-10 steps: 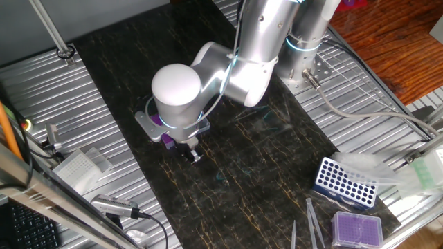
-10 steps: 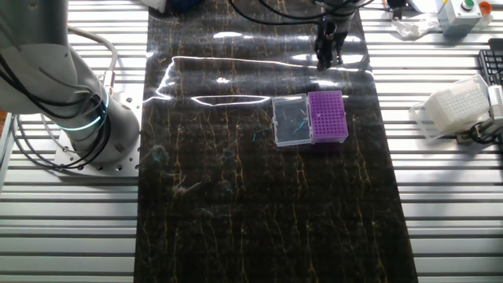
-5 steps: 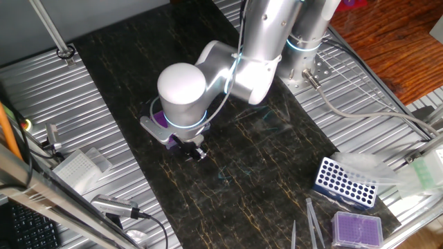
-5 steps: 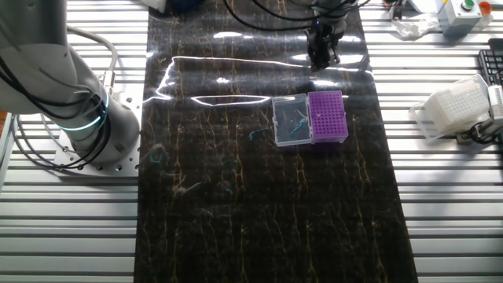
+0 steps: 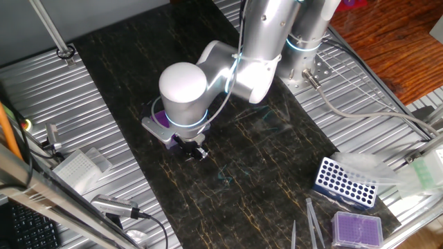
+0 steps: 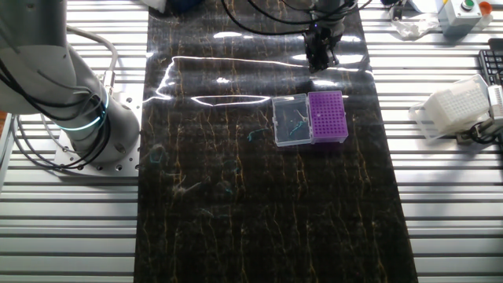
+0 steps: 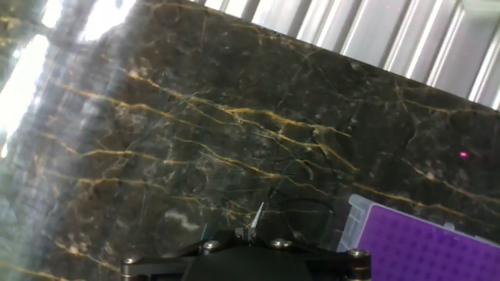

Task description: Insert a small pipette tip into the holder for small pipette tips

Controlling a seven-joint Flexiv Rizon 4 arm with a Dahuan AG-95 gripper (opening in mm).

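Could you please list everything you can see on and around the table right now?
mat: one, black with gold veins, down the table's middle
holder for small pipette tips: one, vivid purple, clear lid open alongside, on the mat
blue rack: one, blue, near the mat's corner
paler purple box: one, beside the blue rack
white tip box: one, white, on the slats
small pipette tip: one, pale, in the claw
arm: one, silver
claw: one, dark, near the holder

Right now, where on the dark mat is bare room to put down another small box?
The dark mat is bare over its wide near stretch, below the holder with its clear lid. It is tighter at the far end, where the gripper hangs beyond the holder.
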